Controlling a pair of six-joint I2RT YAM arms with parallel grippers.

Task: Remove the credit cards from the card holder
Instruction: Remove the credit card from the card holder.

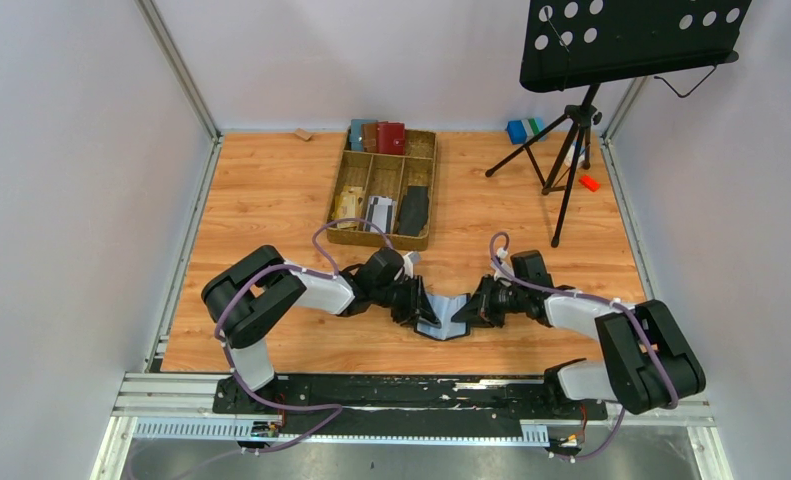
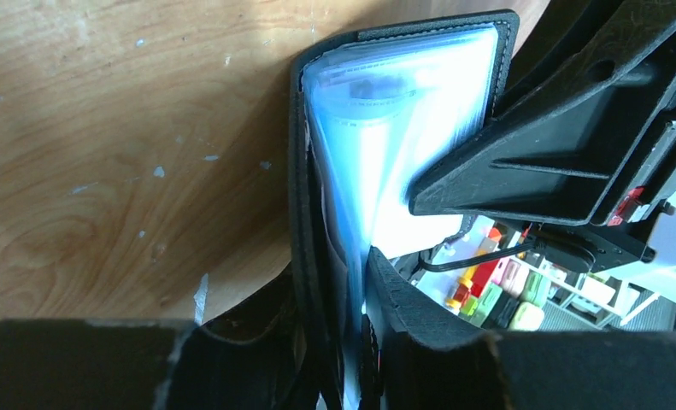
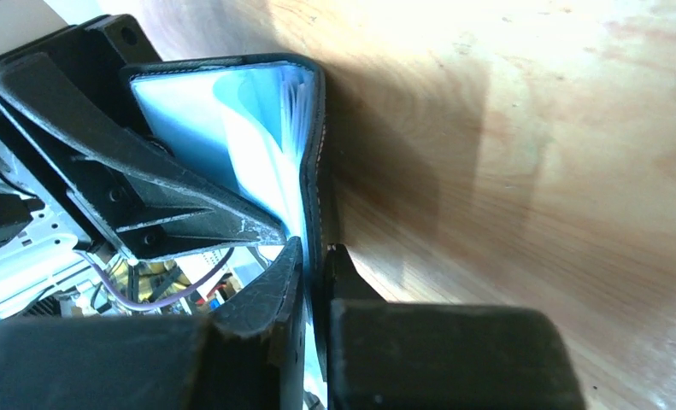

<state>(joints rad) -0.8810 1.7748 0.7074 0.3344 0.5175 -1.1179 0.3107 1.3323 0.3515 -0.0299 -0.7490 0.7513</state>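
Observation:
The black card holder (image 1: 442, 320) hangs spread open just above the table's near middle, between my two grippers. Its pale blue sleeve pages (image 2: 385, 128) fan out inside the black cover. My left gripper (image 1: 417, 305) is opening around the holder's left cover and some pages (image 2: 351, 342). My right gripper (image 1: 469, 310) is shut on the right cover edge (image 3: 317, 273), with the sleeves (image 3: 206, 111) bowing away from it. Each wrist view shows the other gripper's fingers (image 2: 556, 145) (image 3: 146, 196) on the far side. The credit cards are hidden in the glaring sleeves.
A wooden divided tray (image 1: 341, 235) sits at the back centre with blue, brown and red wallets (image 1: 391, 137), a whitish flat stack (image 1: 379, 212) and a long black piece (image 1: 414, 210). A black music stand (image 1: 571, 150) stands at the back right, by small blue (image 1: 517, 130) and red (image 1: 589, 182) objects.

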